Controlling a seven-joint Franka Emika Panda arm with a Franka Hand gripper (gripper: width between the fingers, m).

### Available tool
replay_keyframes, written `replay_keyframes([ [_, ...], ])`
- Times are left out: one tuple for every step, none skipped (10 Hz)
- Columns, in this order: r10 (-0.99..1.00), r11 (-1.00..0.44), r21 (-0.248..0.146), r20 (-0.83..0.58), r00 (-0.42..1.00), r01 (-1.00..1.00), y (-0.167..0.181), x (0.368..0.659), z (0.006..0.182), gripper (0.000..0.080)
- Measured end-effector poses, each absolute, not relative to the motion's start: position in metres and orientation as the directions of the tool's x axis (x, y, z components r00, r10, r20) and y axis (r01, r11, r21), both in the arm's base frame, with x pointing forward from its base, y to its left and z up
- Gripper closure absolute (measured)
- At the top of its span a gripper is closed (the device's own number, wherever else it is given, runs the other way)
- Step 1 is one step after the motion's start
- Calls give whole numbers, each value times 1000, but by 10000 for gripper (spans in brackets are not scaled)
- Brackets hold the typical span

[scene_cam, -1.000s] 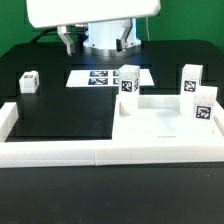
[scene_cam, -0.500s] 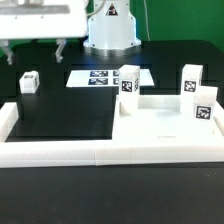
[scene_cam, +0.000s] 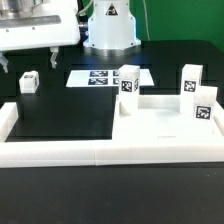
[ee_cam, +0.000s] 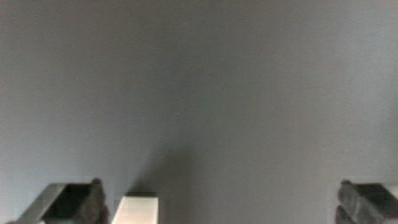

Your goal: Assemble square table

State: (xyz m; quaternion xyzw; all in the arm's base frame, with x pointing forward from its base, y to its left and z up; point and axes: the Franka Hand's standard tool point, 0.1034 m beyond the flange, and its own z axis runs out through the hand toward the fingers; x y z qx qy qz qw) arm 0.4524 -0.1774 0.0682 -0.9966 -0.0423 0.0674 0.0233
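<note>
The white square table top lies at the exterior view's right. Three white tagged leg blocks stand on or right by it: one at its back-left corner, two at its right. A fourth leg block lies alone on the black table at the left. My gripper hangs open and empty just above and behind that lone block. In the wrist view the gripper shows two dark fingertips far apart over blurred grey, with a pale strip beside one that I cannot identify.
The marker board lies flat at the back centre, before the robot base. A long white border wall runs along the front and turns up the left side.
My gripper has moved from the back centre to the exterior view's left, ending over the lone leg block. The parts have not moved.
</note>
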Motion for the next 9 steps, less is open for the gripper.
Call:
replay_keyframes([
  [112, -993, -47, -178, 978, 106, -183, 446, 52, 151],
  [126, -992, -62, -259, 957, 114, -197, 432, 40, 151],
  [124, -992, -52, -340, 932, 113, -208, 420, 34, 151],
  [95, -996, -33, -393, 915, 89, -209, 413, 29, 151],
  [95, -995, -60, -458, 884, 76, -206, 408, 28, 151],
  [98, -995, -69, -513, 853, 73, -204, 409, 27, 151],
  [103, -994, -78, -552, 827, 72, -202, 410, 25, 151],
  [104, -994, -85, -586, 803, 67, -203, 407, 23, 151],
  [99, -995, -90, -670, 736, 52, -208, 394, 22, 151],
])
